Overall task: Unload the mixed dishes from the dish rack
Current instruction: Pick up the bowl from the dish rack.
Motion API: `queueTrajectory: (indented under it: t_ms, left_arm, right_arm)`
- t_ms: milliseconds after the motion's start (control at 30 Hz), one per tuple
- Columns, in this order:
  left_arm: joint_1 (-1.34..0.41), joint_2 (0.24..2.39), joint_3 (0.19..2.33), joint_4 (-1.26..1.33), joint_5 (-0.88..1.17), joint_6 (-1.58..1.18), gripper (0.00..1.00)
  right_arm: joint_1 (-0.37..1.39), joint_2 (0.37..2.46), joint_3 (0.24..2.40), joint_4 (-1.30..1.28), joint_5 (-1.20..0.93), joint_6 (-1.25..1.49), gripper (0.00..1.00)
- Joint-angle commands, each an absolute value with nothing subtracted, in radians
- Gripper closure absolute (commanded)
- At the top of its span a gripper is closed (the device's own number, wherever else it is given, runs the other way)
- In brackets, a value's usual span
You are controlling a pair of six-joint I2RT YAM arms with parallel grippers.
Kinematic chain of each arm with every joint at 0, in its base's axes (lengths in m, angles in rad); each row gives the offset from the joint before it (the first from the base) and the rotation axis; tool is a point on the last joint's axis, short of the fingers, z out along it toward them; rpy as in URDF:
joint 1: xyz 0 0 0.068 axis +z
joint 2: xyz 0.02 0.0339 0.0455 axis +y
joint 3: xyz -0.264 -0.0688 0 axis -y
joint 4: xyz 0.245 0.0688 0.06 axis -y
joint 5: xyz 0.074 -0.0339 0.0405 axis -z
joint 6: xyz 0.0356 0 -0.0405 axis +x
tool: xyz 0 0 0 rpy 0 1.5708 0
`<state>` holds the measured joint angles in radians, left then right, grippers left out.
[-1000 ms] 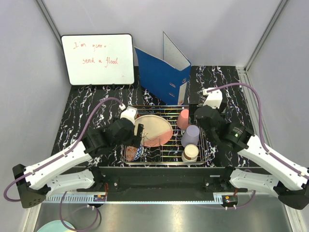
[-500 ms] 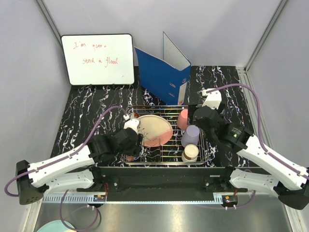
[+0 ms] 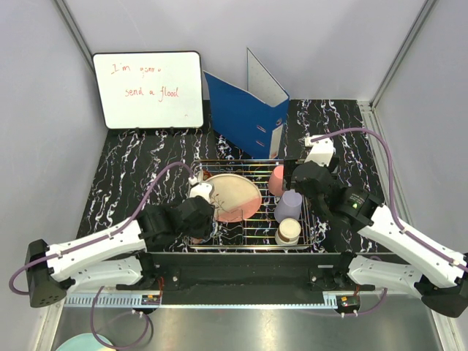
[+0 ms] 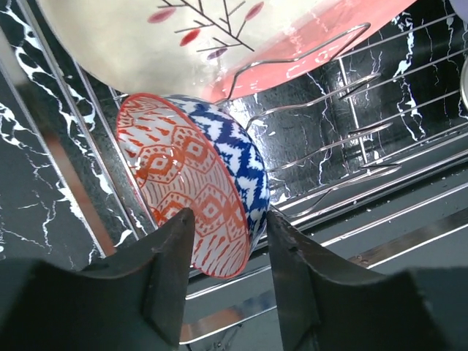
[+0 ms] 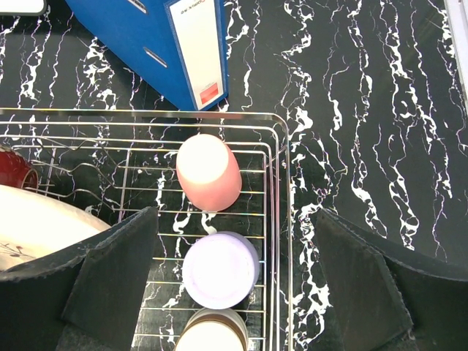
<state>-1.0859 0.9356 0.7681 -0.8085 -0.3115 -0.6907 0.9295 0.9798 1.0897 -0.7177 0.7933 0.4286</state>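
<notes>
The dish rack (image 3: 252, 247) holds the cream-and-pink plate (image 3: 232, 196), a pink cup (image 3: 278, 179), a lavender cup (image 3: 290, 205) and a cream-brown cup (image 3: 288, 231). In the left wrist view a small bowl (image 4: 197, 197), red-patterned inside and blue outside, stands on edge under the plate (image 4: 146, 44). My left gripper (image 4: 228, 219) straddles the bowl's lower rim, one finger inside and one outside, jaws half closed with gaps showing. My right gripper (image 5: 235, 216) hovers wide open above the lavender cup (image 5: 219, 269), with the pink cup (image 5: 208, 170) just beyond.
A blue ring binder (image 3: 245, 110) stands behind the rack, and a whiteboard (image 3: 148, 89) leans at the back left. A dark red bowl (image 5: 14, 172) sits at the rack's far left corner. The rack's right rim (image 5: 281, 183) runs between my right fingers.
My left gripper has dropped toward the rack's front left corner onto the patterned bowl and its jaws have narrowed around the rim. The right arm has barely moved.
</notes>
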Motion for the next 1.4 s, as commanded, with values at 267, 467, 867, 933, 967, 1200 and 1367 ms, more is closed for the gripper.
queueTrajectory:
  t_ms: [267, 467, 867, 933, 967, 1200, 1367]
  left_arm:
    - [-1.109, 0.936, 0.738, -0.739, -0.258, -0.709, 0.88]
    - [-1.112, 0.898, 0.739, -0.741, -0.264, -0.713, 1.00]
    - [-1.112, 0.793, 0.975, -0.833, -0.307, -0.592, 1.00]
    - [-1.111, 0.790, 0.994, -0.833, -0.308, -0.571, 1.00]
    - [-1.112, 0.790, 1.002, -0.831, -0.316, -0.566, 1.00]
    - [-1.111, 0.807, 0.937, -0.799, -0.316, -0.583, 1.00]
    - [-1.112, 0.813, 0.870, -0.758, -0.310, -0.615, 1.00]
  right_arm:
    - [0.940, 0.965, 1.074, -0.672, 0.795, 0.445, 0.04]
    - [0.940, 0.966, 1.072, -0.666, 0.793, 0.443, 0.04]
    - [0.940, 0.969, 1.075, -0.649, 0.788, 0.431, 0.04]
    - [0.939, 0.973, 1.074, -0.643, 0.784, 0.433, 0.04]
    - [0.939, 0.973, 1.072, -0.640, 0.784, 0.434, 0.04]
    - [0.940, 0.962, 1.063, -0.635, 0.782, 0.434, 0.04]
    - [0.939, 0.956, 1.054, -0.637, 0.782, 0.437, 0.04]
